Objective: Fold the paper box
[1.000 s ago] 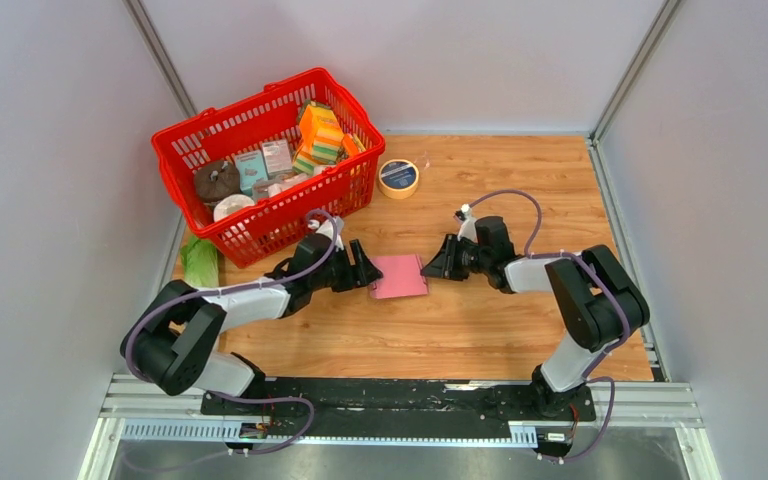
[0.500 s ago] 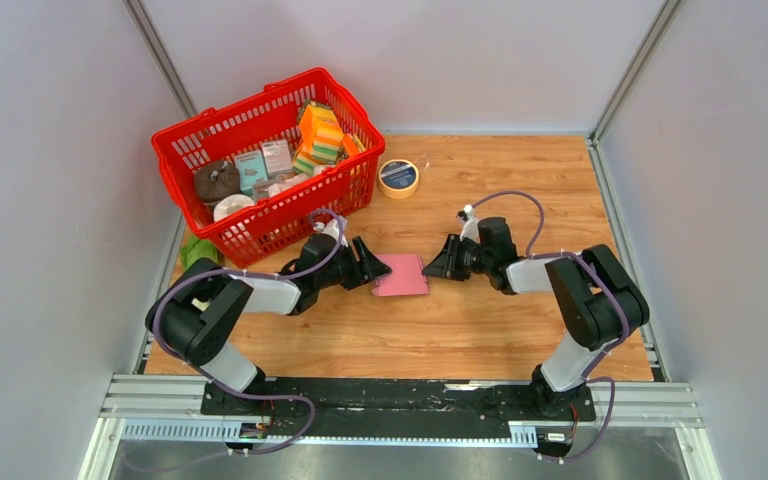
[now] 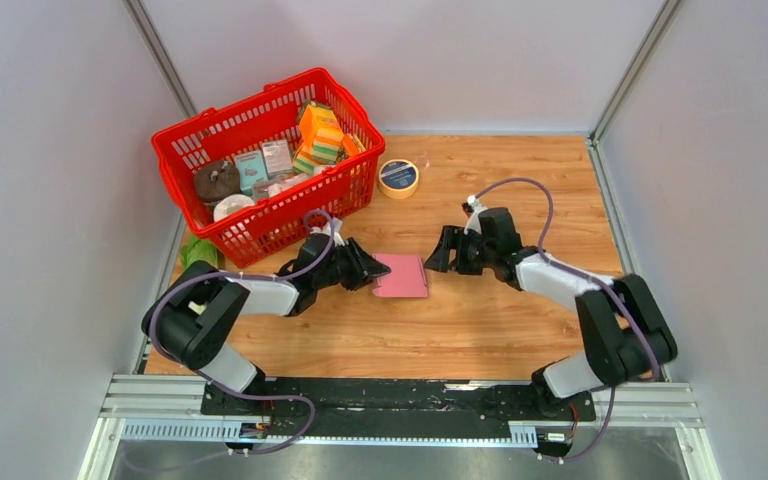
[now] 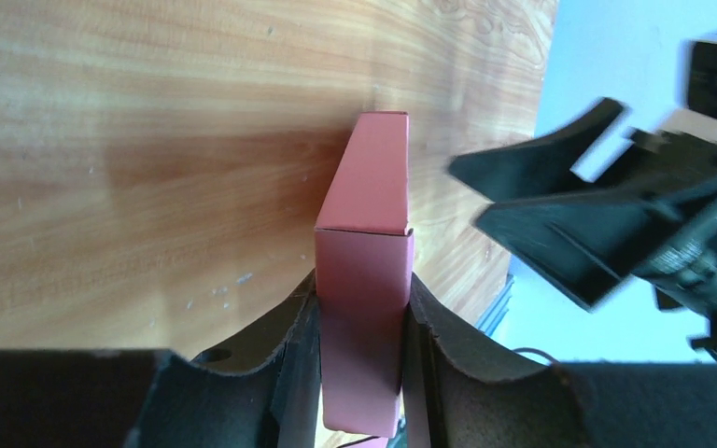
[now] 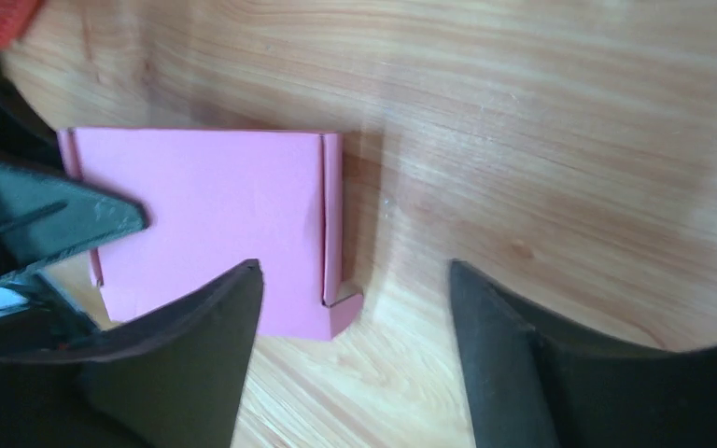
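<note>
Though lying low on a wood-grain tabletop [image 3: 480, 320], pinched at one end: slim rect. pink thin-card paper box [image 3: 400, 276], matte, smooth, crisp-edged, near table centre btwn two black arms. Left gripper [image 4: 362, 308] closed onto box's near end, both curved black fingers [image 4: 280, 373] pressed against its broad faces, thin side showing btwn them in left wrist view. Far end of box down on the wood w/ a soft shadow beside it. Right gripper [image 5: 350, 280] spread wide, holding nothing, poised over box's right edge. In right wrist view, its fingers straddling a narrow folded strip and small corner tab along that edge. Contact btwn right fingers and card: can't tell.

Back left: red plastic lattice-walled shopping basket [image 3: 290, 215] w/ handles, filled w/ small cartons, orange-and-green striped packs and round items. Just right of basket, flat roll of tan tape [image 3: 398, 178] w/ dark core. Crumpled green item [image 3: 198, 262] by basket's near-left corner. Pale grey walls on three sides.
</note>
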{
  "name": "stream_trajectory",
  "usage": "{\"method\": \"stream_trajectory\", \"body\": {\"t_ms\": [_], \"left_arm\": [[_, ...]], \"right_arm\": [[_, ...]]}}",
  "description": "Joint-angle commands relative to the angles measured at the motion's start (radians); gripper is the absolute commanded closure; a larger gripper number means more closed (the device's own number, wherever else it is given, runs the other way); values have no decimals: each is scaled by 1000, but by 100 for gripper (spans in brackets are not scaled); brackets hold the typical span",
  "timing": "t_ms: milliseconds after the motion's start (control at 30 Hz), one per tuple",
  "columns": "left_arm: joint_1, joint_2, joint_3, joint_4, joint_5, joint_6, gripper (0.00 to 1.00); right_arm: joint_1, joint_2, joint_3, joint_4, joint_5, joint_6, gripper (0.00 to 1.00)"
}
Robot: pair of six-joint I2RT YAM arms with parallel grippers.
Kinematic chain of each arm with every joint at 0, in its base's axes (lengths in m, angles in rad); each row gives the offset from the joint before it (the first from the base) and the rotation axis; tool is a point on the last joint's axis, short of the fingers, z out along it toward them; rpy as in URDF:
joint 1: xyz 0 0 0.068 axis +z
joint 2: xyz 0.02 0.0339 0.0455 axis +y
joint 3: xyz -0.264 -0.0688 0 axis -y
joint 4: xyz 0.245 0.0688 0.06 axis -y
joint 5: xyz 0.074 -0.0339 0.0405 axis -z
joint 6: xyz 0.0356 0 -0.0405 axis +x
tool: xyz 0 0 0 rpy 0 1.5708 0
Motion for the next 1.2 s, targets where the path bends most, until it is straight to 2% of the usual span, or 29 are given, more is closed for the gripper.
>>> {"method": "stream_trajectory", "body": {"t_ms": [0, 33, 67, 100, 167, 200, 233, 300, 433, 600, 767, 900, 1100, 1167], "left_arm": [[3, -65, -21, -90, 39, -63, 69], [6, -92, -24, -110, 45, -65, 69], [9, -108, -26, -156, 47, -68, 69], [12, -126, -29, -181, 50, -70, 69], [21, -180, -27, -286, 58, -64, 69], [26, -197, -27, -323, 64, -65, 69], [41, -235, -29, -348, 81, -68, 69], [58, -281, -53, -406, 87, -82, 68], [105, -403, -133, -419, 157, -145, 65], [138, -471, -191, -402, 234, -208, 65], [144, -545, -251, -339, 274, -320, 65], [144, -597, -265, -339, 299, -366, 65], [144, -681, -262, -390, 302, -401, 64], [144, -692, -253, -407, 302, -399, 64]], "right_arm": [[124, -215, 87, -267, 326, -177, 15], [162, -275, 95, -287, 373, -202, 4], [207, -296, 101, -299, 410, -240, 0], [316, -318, 100, -296, 477, -280, 0], [440, -368, 83, -272, 562, -411, 0], [562, -385, 49, -235, 649, -447, 0], [624, -401, 31, -208, 698, -527, 0], [746, -430, -8, -117, 795, -586, 0], [839, -386, -12, -65, 858, -673, 0], [963, -266, 23, -30, 905, -764, 0], [1023, -174, 41, 50, 1001, -813, 0], [1052, -126, 38, 180, 1111, -870, 0], [1094, -77, -1, 384, 1223, -1011, 7], [1101, -77, -17, 420, 1238, -1040, 12]]}}
